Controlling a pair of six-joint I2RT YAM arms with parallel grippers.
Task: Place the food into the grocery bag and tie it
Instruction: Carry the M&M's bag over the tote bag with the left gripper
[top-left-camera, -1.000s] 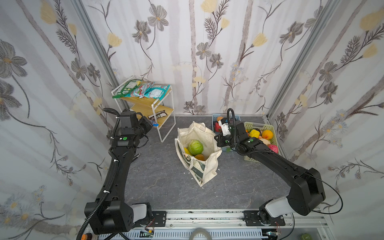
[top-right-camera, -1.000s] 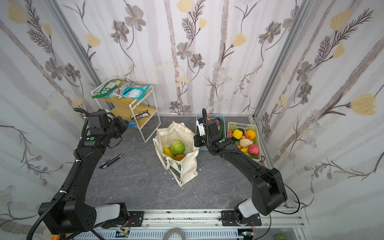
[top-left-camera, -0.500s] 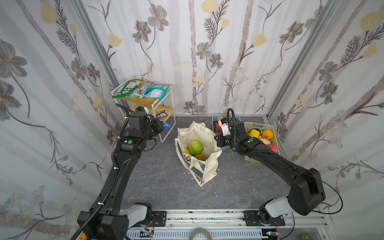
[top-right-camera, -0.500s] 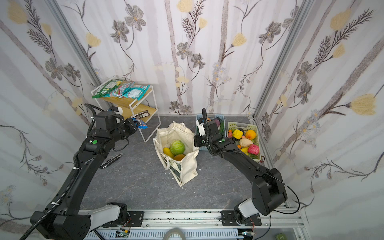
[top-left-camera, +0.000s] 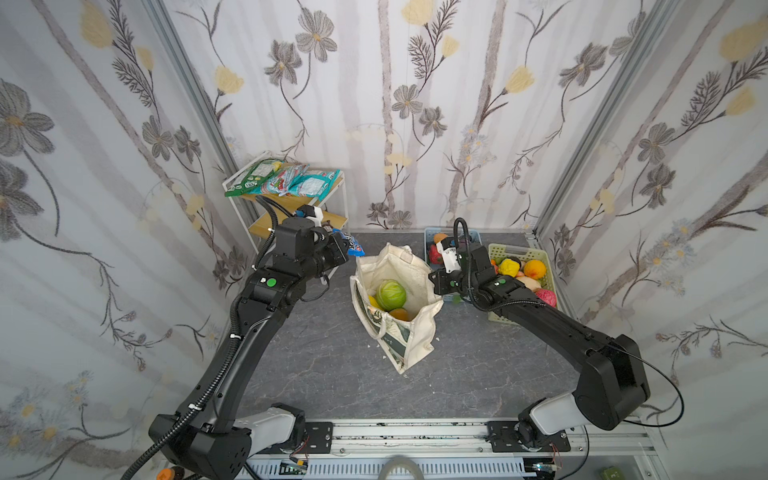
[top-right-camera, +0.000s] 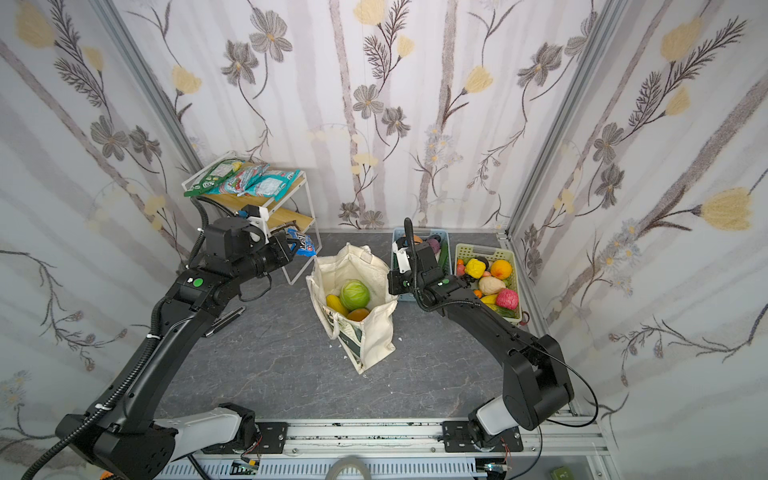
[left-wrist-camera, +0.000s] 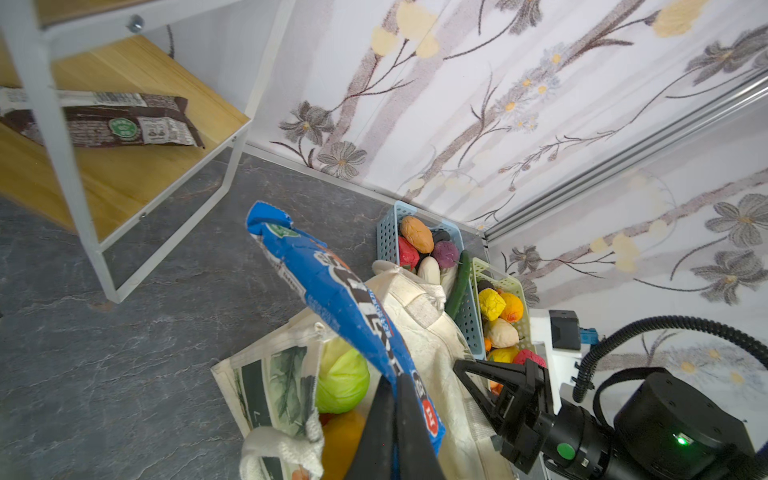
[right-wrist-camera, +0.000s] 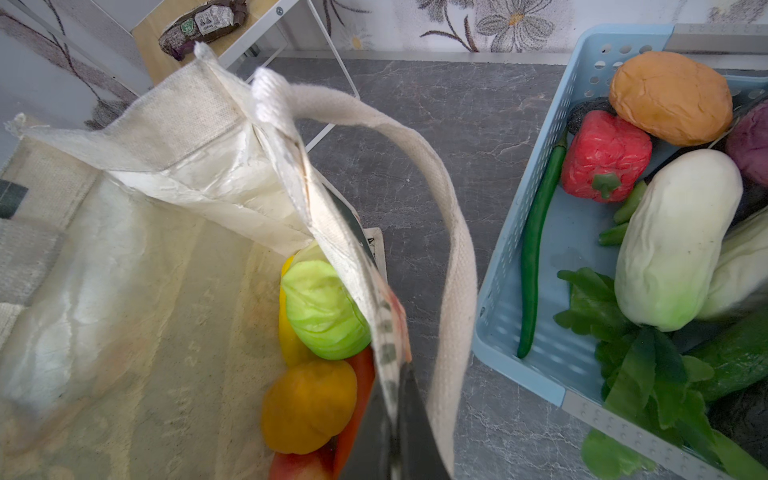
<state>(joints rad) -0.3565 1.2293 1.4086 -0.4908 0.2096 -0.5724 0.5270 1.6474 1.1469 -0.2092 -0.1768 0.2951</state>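
Right now the left claw (left-wrist-camera: 395, 388) is gripping one end of a blue snack packet (left-wrist-camera: 332, 291), with its jaws closed tight on the wrapper. The rest of the packet is sticking out past the fingertips at a tilt. In both top views the packet (top-left-camera: 355, 248) is hanging in the air just beside the rim of the grocery bag (top-left-camera: 407, 332), on the side facing the wire rack (top-left-camera: 291, 195) in the counter's back left corner. The left arm is rising from the front left edge, bending at the elbow and turning its wrist toward the bag. The bag is standing open near the middle of the counter (top-left-camera: 332, 374), holding a green cabbage (top-left-camera: 390, 294), a yellow fruit (right-wrist-camera: 291, 332) and an orange fruit (right-wrist-camera: 309, 405). The right claw (right-wrist-camera: 395, 374) is clamping the canvas rim on the bag's other side, jaws shut on the cloth beside a strap handle (right-wrist-camera: 453, 249). The right arm is stretching low from the front right edge, passing in front of the blue basket (top-left-camera: 428, 241) and the pale green basket (top-left-camera: 515, 251) in the back right corner.
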